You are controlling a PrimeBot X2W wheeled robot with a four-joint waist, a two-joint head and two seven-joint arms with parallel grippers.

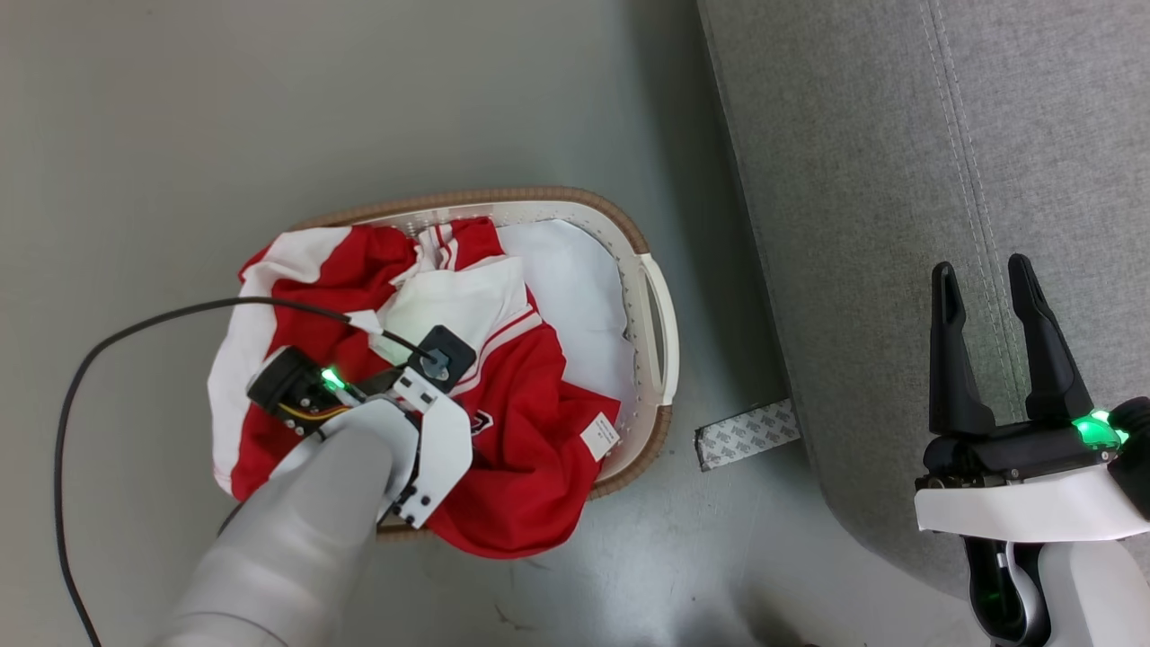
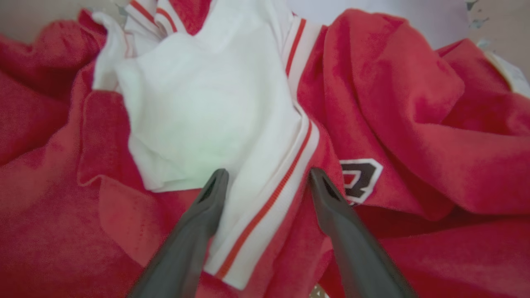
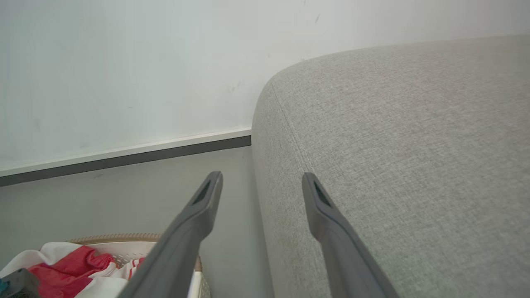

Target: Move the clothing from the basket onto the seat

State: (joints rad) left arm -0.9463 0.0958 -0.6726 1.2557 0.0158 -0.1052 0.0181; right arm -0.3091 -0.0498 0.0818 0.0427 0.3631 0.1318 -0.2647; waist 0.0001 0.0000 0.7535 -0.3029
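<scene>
The clothing (image 1: 521, 422), a red and white garment with striped trim, lies crumpled in the oval cream basket (image 1: 539, 196) and hangs over its near and left rim. My left wrist (image 1: 431, 422) is lowered over the garment and hides the fingers there. In the left wrist view my left gripper (image 2: 267, 178) stands open, its fingertips either side of the white striped trim on the clothing (image 2: 414, 103). My right gripper (image 1: 981, 270) is open and holds nothing, hovering over the front edge of the grey seat (image 1: 898, 180). The right wrist view shows the right gripper (image 3: 261, 179), the seat (image 3: 393, 145) and the basket (image 3: 116, 239).
A plain white piece (image 1: 575, 288) lies in the basket's right half under the garment. A black cable (image 1: 135, 328) loops from my left wrist over the grey floor. A patterned strip (image 1: 746, 434) lies on the floor between basket and seat. A wall with a dark skirting (image 3: 124, 153) stands behind.
</scene>
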